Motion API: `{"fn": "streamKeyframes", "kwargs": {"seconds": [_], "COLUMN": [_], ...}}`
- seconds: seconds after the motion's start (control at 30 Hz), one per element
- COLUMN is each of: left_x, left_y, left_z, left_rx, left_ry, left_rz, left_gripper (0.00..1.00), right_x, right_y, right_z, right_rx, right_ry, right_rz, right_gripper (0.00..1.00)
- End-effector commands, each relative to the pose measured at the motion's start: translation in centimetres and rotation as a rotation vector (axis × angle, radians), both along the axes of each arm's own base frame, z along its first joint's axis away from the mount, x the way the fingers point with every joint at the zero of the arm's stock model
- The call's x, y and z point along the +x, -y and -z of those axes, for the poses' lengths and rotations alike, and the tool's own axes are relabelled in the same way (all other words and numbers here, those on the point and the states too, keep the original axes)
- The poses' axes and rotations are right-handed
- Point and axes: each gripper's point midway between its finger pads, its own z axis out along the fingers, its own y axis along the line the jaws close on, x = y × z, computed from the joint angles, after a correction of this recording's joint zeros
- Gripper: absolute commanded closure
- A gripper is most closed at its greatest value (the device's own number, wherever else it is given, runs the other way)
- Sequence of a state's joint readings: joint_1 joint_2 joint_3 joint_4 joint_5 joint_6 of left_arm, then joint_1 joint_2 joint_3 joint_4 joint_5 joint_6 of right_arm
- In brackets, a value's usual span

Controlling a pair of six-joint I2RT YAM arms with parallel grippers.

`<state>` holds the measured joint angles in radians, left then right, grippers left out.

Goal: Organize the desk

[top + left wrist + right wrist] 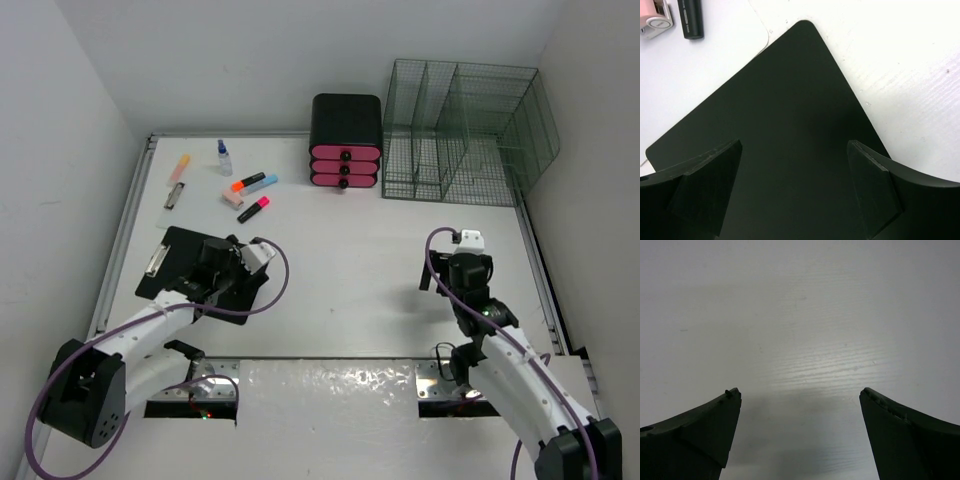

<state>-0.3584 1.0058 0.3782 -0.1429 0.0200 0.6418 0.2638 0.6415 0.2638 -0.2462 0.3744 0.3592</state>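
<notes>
The desk (370, 270) is a white tabletop with thin metal rails. At its left lies a black clipboard (185, 270), metal clip at its far-left end. My left gripper (225, 268) hovers over the clipboard's right part. In the left wrist view its fingers (710, 175) stand wide apart above the black board (790, 100), gripping nothing. My right gripper (465, 272) points down at bare desk on the right. The right wrist view shows it open (800, 400), with only white tabletop (800, 315) between the fingers.
Behind the clipboard lie several markers and highlighters (247, 183), a pink one (255, 208), an orange one (179, 167) and a small bottle (224, 155). A black-and-pink drawer unit (346, 142) and a green wire rack (460, 130) stand at the back.
</notes>
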Motion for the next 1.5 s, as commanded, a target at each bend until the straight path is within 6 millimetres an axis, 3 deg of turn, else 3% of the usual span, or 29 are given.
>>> {"fn": "streamKeyframes", "kwargs": {"seconds": [0.0, 0.03, 0.07, 0.1, 0.13, 0.17, 0.2, 0.23, 0.3, 0.33, 0.37, 0.4, 0.43, 0.47, 0.53, 0.6, 0.63, 0.67, 0.7, 0.73, 0.77, 0.8, 0.83, 0.87, 0.93, 1.0, 1.2, 1.47], "left_x": [2.1, 2.7, 3.0, 3.4, 4.9, 5.0, 5.6, 6.9, 8.1, 9.6, 10.5, 10.8, 11.2, 11.6, 11.6, 12.0, 12.2, 12.6, 12.6, 12.8, 12.9, 13.1, 13.1, 13.2, 13.4, 13.5, 13.7, 13.6], "left_y": [1.5, 1.8, 1.9, 2.2, 2.8, 3.2, 3.8, 4.6, 5.2, 5.8, 6.1, 6.2, 6.3, 6.3, 6.0, 4.8, 4.2, 3.5, 3.2, 2.9, 2.4, 2.3, 2.2, 2.0, 1.6, 1.2, 1.1, 1.3], "left_z": [-3.7, -5.1, -5.6, -6.5, -8.9, -9.3, -10.3, -11.8, -12.8, -13.6, -13.9, -14.4, -13.9, -14.0, -13.4, -13.2, -13.1, -13.1, -12.4, -12.1, -11.9, -11.5, -11.3, -11.1, -10.5, -10.0, -9.6, -9.6], "left_rx": [-0.077, -0.085, -0.086, -0.1, -0.121, -0.132, -0.159, -0.173, -0.194, -0.202, -0.213, -0.224, -0.224, -0.229, -0.211, -0.175, -0.156, -0.132, -0.114, -0.103, -0.082, -0.072, -0.067, -0.055, -0.03, -0.008, 0.004, 0.0], "left_ry": [0.099, 0.12, 0.122, 0.127, 0.154, 0.122, 0.106, 0.081, 0.045, 0.04, 0.03, 0.042, 0.035, 0.05, 0.051, 0.08, 0.093, 0.114, 0.107, 0.108, 0.11, 0.102, 0.1, 0.099, 0.096, 0.091, 0.087, 0.076], "left_rz": [0.013, 0.019, 0.024, 0.014, 0.006, 0.01, 0.002, 0.003, -0.027, -0.035, -0.057, -0.069, -0.078, -0.083, -0.094, -0.148, -0.174, -0.208, -0.221, -0.234, -0.256, -0.266, -0.271, -0.279, -0.295, -0.309, -0.316, -0.309], "left_gripper": [0.14, 0.02, 0.0, 0.0, 0.0, 0.0, 0.0, 0.0, 0.0, 0.0, 0.0, 0.0, 0.0, 0.0, 0.0, 0.0, 0.0, 0.0, 0.0, 0.01, 0.01, 0.0, 0.01, 0.0, 0.0, 0.0, 0.0, 0.0], "right_x": [2.9, 3.3, 4.2, 4.8, 5.5, 6.2, 7.0, 8.0, 9.4, 10.5, 12.3, 12.3, 13.5, 14.7, 16.0, 18.5, 19.8, 21.2, 21.9, 23.0, 24.0, 24.6, 25.6, 26.4, 27.8, 29.1, 31.6, 32.7], "right_y": [-1.9, -3.4, -4.3, -5.2, -6.3, -6.7, -7.0, -7.1, -6.9, -7.0, -7.8, -8.2, -8.7, -9.6, -11.7, -14.0, -14.9, -15.8, -16.6, -17.4, -18.7, -18.8, -19.6, -20.4, -20.9, -21.0, -22.4, -21.8], "right_z": [-4.5, -5.3, -7.5, -8.3, -10.7, -12.3, -12.3, -14.9, -15.9, -15.0, -17.2, -17.7, -16.8, -19.0, -19.5, -18.9, -20.5, -18.1, -17.7, -19.1, -17.2, -16.9, -18.2, -16.4, -16.9, -15.9, -13.9, -12.5], "right_rx": [0.091, 0.126, 0.152, 0.173, 0.196, 0.205, 0.206, 0.204, 0.199, 0.199, 0.177, 0.17, 0.132, 0.125, 0.083, 0.08, 0.107, 0.09, 0.091, 0.093, 0.062, 0.022, 0.023, 0.007, 0.01, -0.013, -0.037, -0.055], "right_ry": [0.195, 0.218, 0.28, 0.3, 0.346, 0.379, 0.356, 0.388, 0.362, 0.312, 0.343, 0.364, 0.342, 0.39, 0.389, 0.346, 0.368, 0.314, 0.308, 0.339, 0.307, 0.307, 0.334, 0.307, 0.322, 0.308, 0.307, 0.313], "right_rz": [-0.053, -0.129, -0.17, -0.209, -0.262, -0.273, -0.278, -0.264, -0.213, -0.181, -0.17, -0.163, -0.154, -0.156, -0.173, -0.193, -0.187, -0.187, -0.191, -0.194, -0.206, -0.187, -0.184, -0.186, -0.165, -0.139, -0.145, -0.068], "right_gripper": [0.01, 0.01, 0.01, 0.01, 0.01, 0.04, 0.11, 0.23, 0.3, 0.31, 0.31, 0.29, 0.27, 0.25, 0.22, 0.2, 0.2, 0.2, 0.24, 0.26, 0.27, 0.28, 0.28, 0.28, 0.28, 0.28, 0.33, 0.46]}}
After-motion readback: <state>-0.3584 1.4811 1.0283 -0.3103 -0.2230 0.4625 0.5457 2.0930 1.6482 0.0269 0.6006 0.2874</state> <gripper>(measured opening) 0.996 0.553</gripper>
